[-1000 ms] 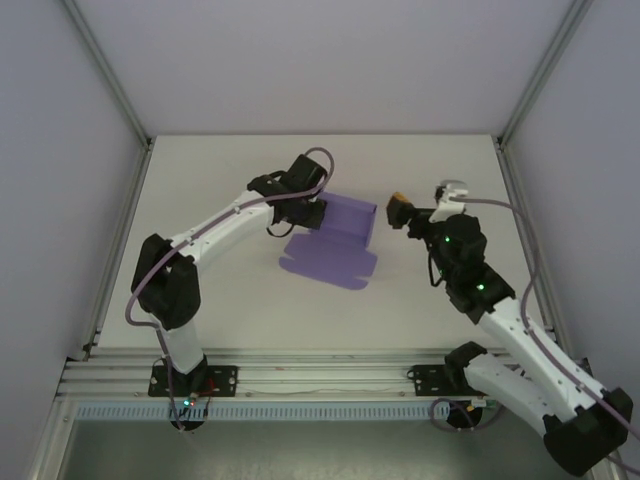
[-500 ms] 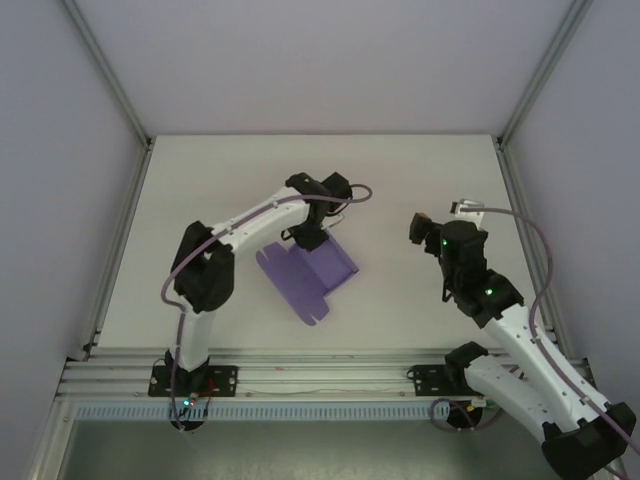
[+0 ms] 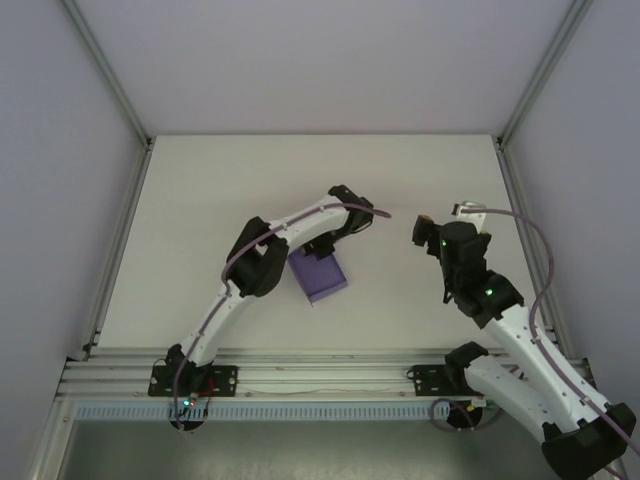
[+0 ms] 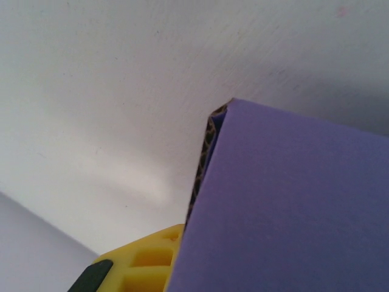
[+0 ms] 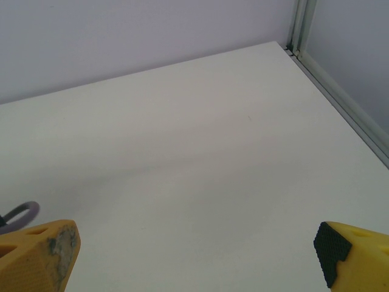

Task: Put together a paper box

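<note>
The purple paper box (image 3: 319, 276) is a folded piece of thin card lying left of the table's middle, looking small and compact from above. My left gripper (image 3: 328, 246) is at its far edge and shut on it. In the left wrist view the card (image 4: 292, 207) covers the lower right, its corrugated edge beside one yellow finger (image 4: 143, 264); the other finger is hidden behind the card. My right gripper (image 3: 421, 231) hovers to the right of the box, apart from it. Its fingers (image 5: 36, 252) stand wide open over bare table.
The white table (image 3: 200, 200) is enclosed by pale walls with aluminium posts (image 3: 525, 80) at the back corners. A rail (image 3: 320, 380) runs along the near edge, where both arm bases are bolted. A metal frame edge (image 5: 340, 97) borders the table's right side.
The left arm has swung its wrist to the right and dragged the purple card nearer, turning it; the card now looks smaller and more folded. The right gripper has drawn back slightly.
</note>
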### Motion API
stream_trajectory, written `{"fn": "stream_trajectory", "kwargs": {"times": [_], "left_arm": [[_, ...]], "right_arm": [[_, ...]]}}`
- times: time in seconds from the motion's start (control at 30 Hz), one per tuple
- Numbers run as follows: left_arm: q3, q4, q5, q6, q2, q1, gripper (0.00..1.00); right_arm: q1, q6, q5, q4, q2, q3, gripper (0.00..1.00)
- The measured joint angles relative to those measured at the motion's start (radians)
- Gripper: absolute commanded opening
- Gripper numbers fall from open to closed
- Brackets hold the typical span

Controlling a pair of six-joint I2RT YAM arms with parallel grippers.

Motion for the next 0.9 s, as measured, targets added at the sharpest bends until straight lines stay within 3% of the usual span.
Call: {"fn": "stream_trajectory", "kwargs": {"times": [0.2, 0.47, 0.6, 0.9], "left_arm": [[0.065, -0.097, -0.109, -0.056, 0.091, -0.020, 0.00], [0.067, -0.106, -0.130, -0.115, 0.098, -0.029, 0.00], [0.020, -0.066, -0.147, -0.124, 0.071, -0.029, 0.36], [-0.108, 0.137, -0.143, -0.117, -0.077, -0.026, 0.68]], "right_arm": [[-0.004, 0.000, 0.010, -0.003, -0.028, -0.010, 1.00], [-0.004, 0.001, 0.014, -0.004, -0.043, -0.018, 1.00], [-0.004, 0.002, 0.013, -0.005, -0.044, -0.018, 1.00], [-0.004, 0.019, -0.011, -0.016, -0.087, -0.028, 1.00]]}}
